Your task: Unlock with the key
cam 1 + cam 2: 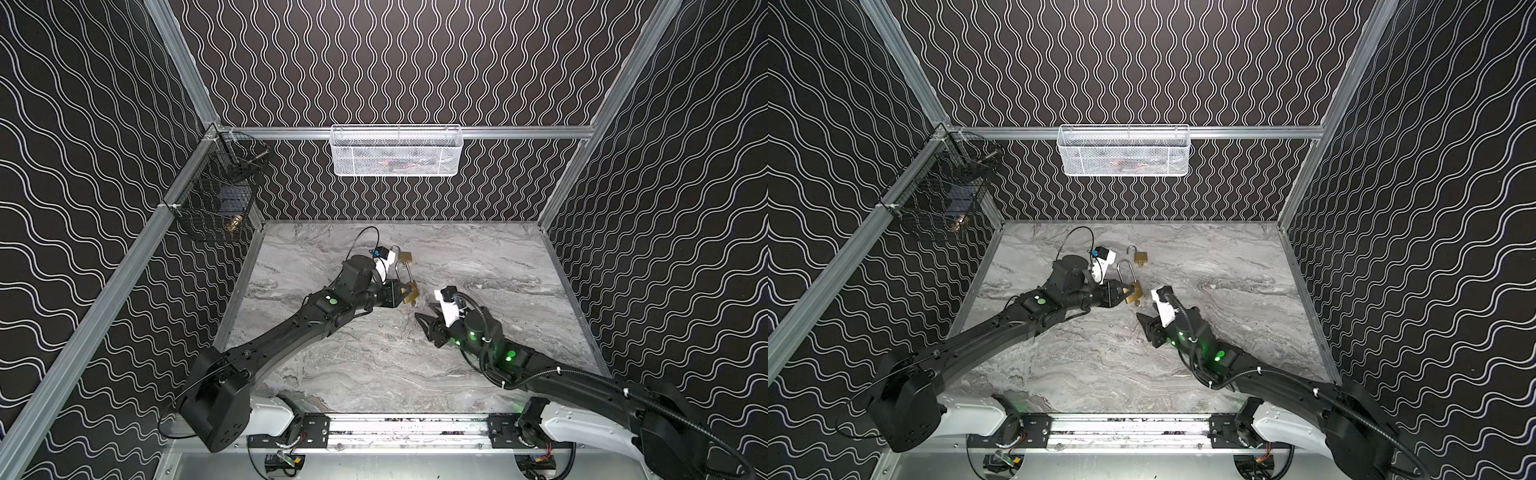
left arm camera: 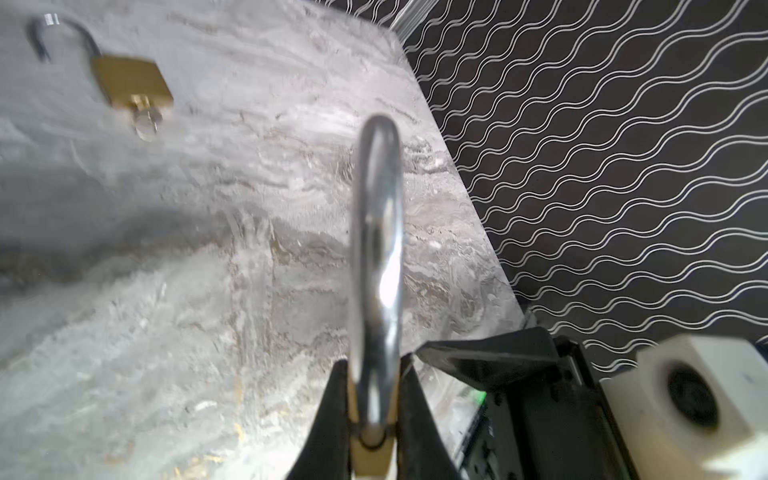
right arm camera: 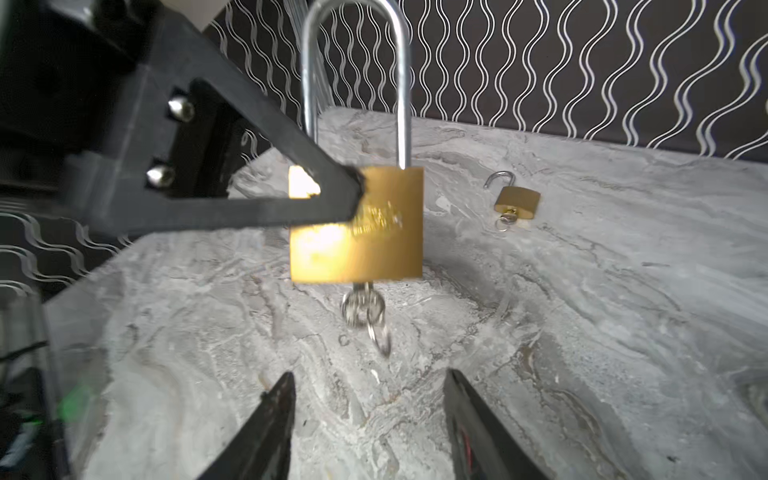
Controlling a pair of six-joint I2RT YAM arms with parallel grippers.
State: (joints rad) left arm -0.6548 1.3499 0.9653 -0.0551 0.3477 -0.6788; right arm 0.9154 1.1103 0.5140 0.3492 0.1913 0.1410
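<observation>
My left gripper point(image 1: 405, 291) point(image 2: 374, 365) is shut on a brass padlock point(image 1: 411, 293) point(image 1: 1134, 293) point(image 3: 365, 237) with a long steel shackle point(image 2: 376, 249), holding it upright above the marble table point(image 1: 374, 365). One of its black fingers point(image 3: 332, 199) presses on the lock's face. The key point(image 3: 361, 305) sits in the keyhole under the body, and its ring hangs loose. My right gripper point(image 1: 426, 313) point(image 3: 370, 378) is open and empty. It stands a short way in front of the key without touching it.
A smaller brass padlock point(image 1: 406, 257) point(image 3: 517, 201) lies on the table behind, shackle open, with a key in it. A white mesh basket point(image 1: 395, 151) hangs on the back wall. A black wire basket point(image 1: 216, 199) hangs at the left corner.
</observation>
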